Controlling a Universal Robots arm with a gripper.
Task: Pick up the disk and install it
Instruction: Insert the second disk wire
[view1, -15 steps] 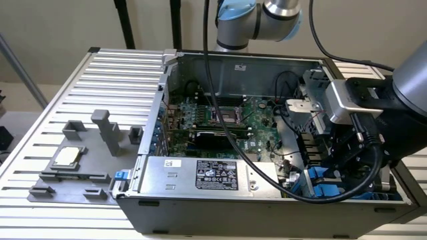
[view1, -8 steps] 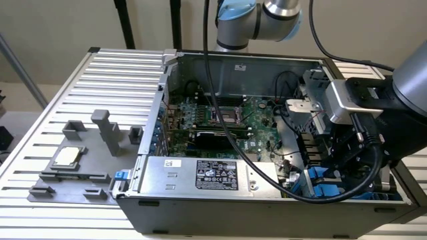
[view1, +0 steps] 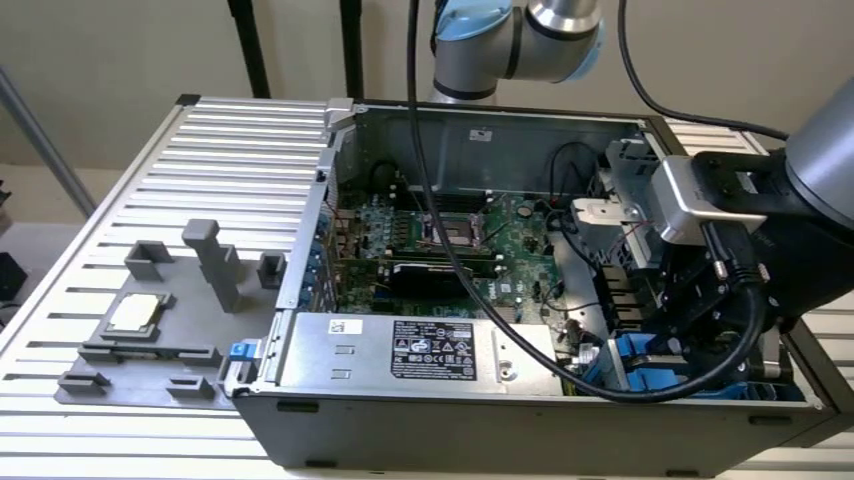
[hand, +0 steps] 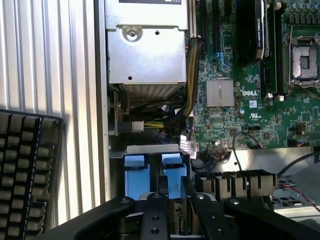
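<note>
Hovering low in PC case (view1: 441, 140), gripper (hand: 172, 192) jaws near-closed on edge-on disk (hand: 175, 212) over blue drive bay (hand: 152, 172); install step, needs straight seating.

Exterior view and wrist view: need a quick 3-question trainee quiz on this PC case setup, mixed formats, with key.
1. True or false: the CPU chip lies on the grey fixture, outside the case.
2. Multiple choice: which part of the case is the gripper nearest to?
A. the blue drive bays
B. the CPU socket
C. the power supply
3. Fill in: in the wrist view, a black ____ lies on the slatted table beside the case.

Key: 1 true; 2 A; 3 keyboard.
</note>
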